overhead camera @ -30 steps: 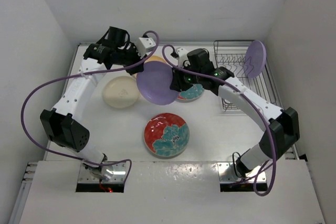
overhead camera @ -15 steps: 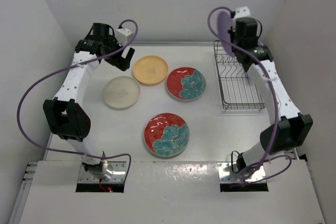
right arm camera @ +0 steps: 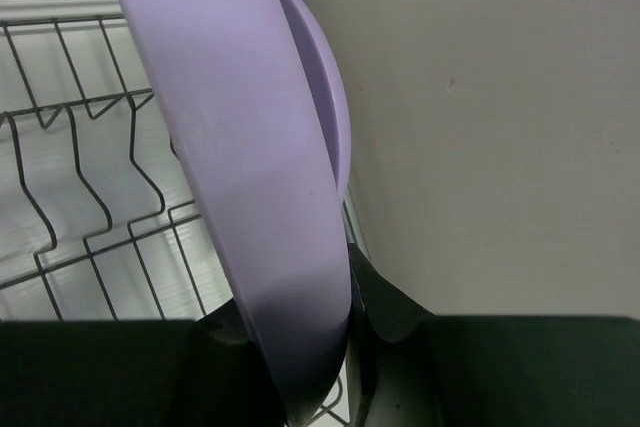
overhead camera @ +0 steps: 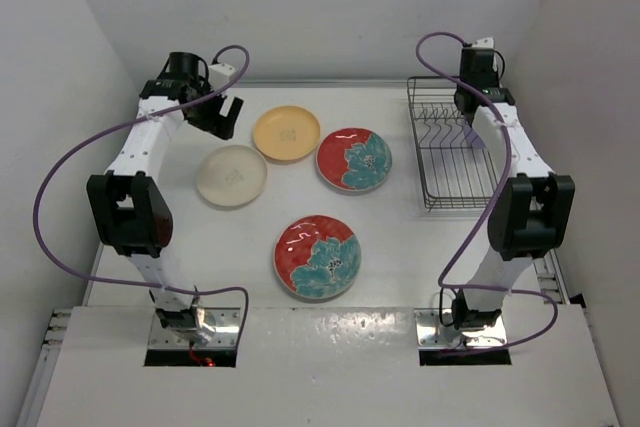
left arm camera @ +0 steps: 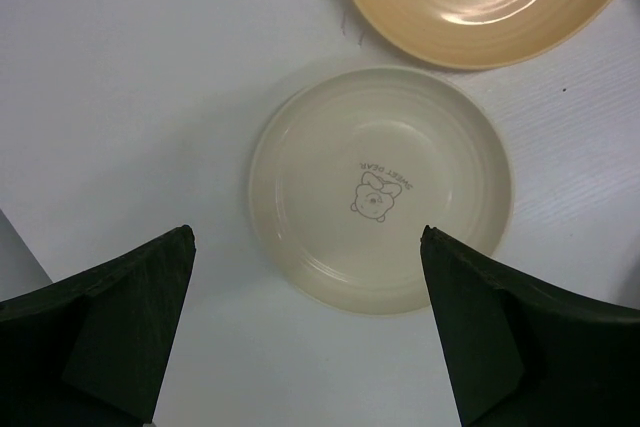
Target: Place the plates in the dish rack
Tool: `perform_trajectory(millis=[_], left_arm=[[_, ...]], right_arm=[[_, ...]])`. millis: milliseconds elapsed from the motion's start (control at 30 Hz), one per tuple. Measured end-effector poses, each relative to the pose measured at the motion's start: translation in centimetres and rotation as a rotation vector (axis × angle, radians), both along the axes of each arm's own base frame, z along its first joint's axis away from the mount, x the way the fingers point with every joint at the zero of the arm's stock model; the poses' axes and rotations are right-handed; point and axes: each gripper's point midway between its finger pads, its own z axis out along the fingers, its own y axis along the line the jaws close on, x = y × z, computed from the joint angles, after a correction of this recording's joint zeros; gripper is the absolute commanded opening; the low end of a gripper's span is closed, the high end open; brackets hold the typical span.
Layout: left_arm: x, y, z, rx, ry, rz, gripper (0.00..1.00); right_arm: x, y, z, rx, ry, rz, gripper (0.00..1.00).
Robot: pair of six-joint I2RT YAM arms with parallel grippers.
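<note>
left pincer (left arm camera: pixel 305 237) apart over cream plate (left arm camera: pixel 380 192) | right pincer (right arm camera: pixel 310 322) clamped on lilac plate (right arm camera: pixel 235 147)

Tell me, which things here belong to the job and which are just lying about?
Job: dish rack, lilac plate, cream plate, orange-yellow plate, far red floral plate, near red floral plate.
Not part of it: purple cables, white table.

Cream plate (left arm camera: pixel 380 192) with faint grey bear print; orange-yellow plate (overhead camera: pixel 286 133); red plate (overhead camera: pixel 354 159) and second red plate (overhead camera: pixel 318 256), both teal-flowered; lilac plate (right arm camera: pixel 240 177); dark grey dish rack (overhead camera: pixel 455 162); white table (overhead camera: pixel 400 237).
</note>
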Motion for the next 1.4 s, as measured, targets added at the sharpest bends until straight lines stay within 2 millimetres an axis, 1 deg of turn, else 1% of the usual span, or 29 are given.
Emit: perform_trajectory(millis=[100, 167, 267, 467, 567, 700, 767, 867, 900, 933, 1000, 1033, 1067, 1100, 1167, 1267, 1333, 1400], left_arm=[[0.0, 0.3, -0.6, 0.0, 0.015, 0.008, 1.0], [0.1, 0.4, -0.6, -0.004, 0.016, 0.01, 1.0], [0.1, 0.3, -0.6, -0.014, 0.017, 0.007, 1.0], [0.0, 0.0, -0.7, -0.033, 0.019, -0.004, 1.0], [0.0, -0.1, -0.7, -0.037, 0.02, -0.006, 1.0], [0.0, -0.1, -0.7, -0.037, 0.019, -0.006, 1.0], [0.0, -0.1, -0.7, -0.037, 0.019, -0.006, 1.0], [0.0, -0.1, -0.7, -0.037, 0.019, -0.006, 1.0], [0.0, -0.1, -0.7, -0.037, 0.019, -0.006, 1.0], [0.0, -0.1, -0.7, -0.037, 0.019, -0.005, 1.0], [0.0, 0.1, -0.7, -0.041, 0.019, -0.004, 1.0], [0.0, 0.2, -0.7, -0.045, 0.019, -0.001, 1.0], [0.0, 0.5, -0.7, -0.047, 0.02, 0.005, 1.0], [0.0, 0.7, -0.8, -0.05, 0.021, 0.009, 1.0], [-0.1, 1.3, -1.0, -0.056, 0.027, 0.021, 1.0], [-0.4, 2.4, -1.5, -0.066, 0.041, 0.043, 1.0], [-0.5, 3.0, -1.8, -0.069, 0.048, 0.058, 1.0], [-0.7, 3.6, -2.1, -0.07, 0.055, 0.072, 1.0]], right_arm=[[0.1, -0.3, -0.3, -0.015, -0.022, -0.02, 0.0], [0.1, -0.5, -0.9, -0.029, -0.028, -0.033, 0.0], [0.1, -0.7, -1.9, -0.043, -0.016, -0.05, 0.0], [0.9, -0.7, -3.4, -0.044, -0.015, -0.056, 0.0], [0.7, -0.6, -4.7, -0.038, 0.005, -0.056, 0.0], [-0.1, -0.5, -6.9, -0.028, 0.051, -0.057, 0.0], [-0.1, -0.5, -7.7, -0.026, 0.066, -0.058, 0.0], [-0.2, -0.5, -9.0, -0.022, 0.095, -0.06, 0.12], [-0.2, -0.4, -9.4, -0.018, 0.107, -0.06, 0.22], [-0.2, -0.4, -9.7, -0.013, 0.111, -0.063, 0.28], [0.1, -0.3, -9.7, -0.005, 0.107, -0.063, 0.4], [0.1, -0.2, -9.7, -0.002, 0.105, -0.062, 0.48], [0.2, -0.2, -9.6, -0.001, 0.103, -0.062, 0.51], [0.2, -0.2, -9.6, 0.002, 0.102, -0.062, 0.58], [0.2, -0.2, -9.6, -0.001, 0.106, -0.06, 0.62], [0.1, -0.3, -9.3, -0.008, 0.11, -0.063, 0.62], [-0.1, -0.4, -8.7, -0.011, 0.101, -0.066, 0.62], [-0.2, -0.6, -7.6, -0.018, 0.08, -0.076, 0.62]])
